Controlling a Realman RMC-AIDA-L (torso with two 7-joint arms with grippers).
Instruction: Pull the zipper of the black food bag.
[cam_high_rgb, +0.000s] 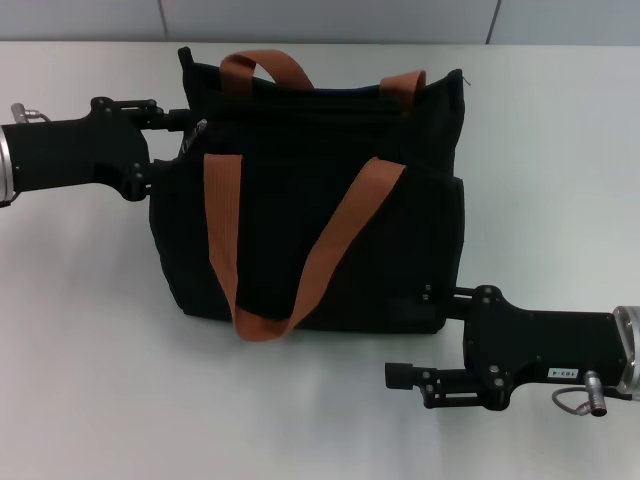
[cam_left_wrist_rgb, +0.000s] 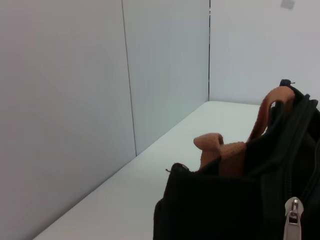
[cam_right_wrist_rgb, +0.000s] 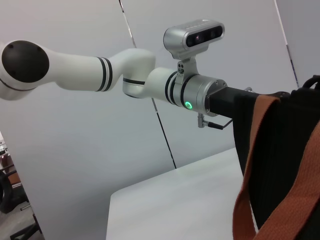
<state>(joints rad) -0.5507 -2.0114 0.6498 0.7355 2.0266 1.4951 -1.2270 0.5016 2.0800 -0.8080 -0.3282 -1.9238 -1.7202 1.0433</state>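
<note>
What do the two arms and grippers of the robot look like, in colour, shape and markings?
Both grippers, left gripper and right gripper, are matte black, blocky, with visible screws. Each meets a silver metal wrist ring. The right one carries a small white label and a thin grey cable loop with a silver metal plug. In the right wrist view, the left arm is glossy white with black joint bands, a green light ring and a silver camera.

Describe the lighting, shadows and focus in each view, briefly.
Head view: even, flat light; the black bag reads as a dark mass with little fabric detail, casting only a faint shadow on the table. Left wrist view: the silver zipper pull at the frame edge looks slightly soft; the walls are evenly lit. Right wrist view: the orange strap up close is soft; a green light glows on the left arm.
</note>
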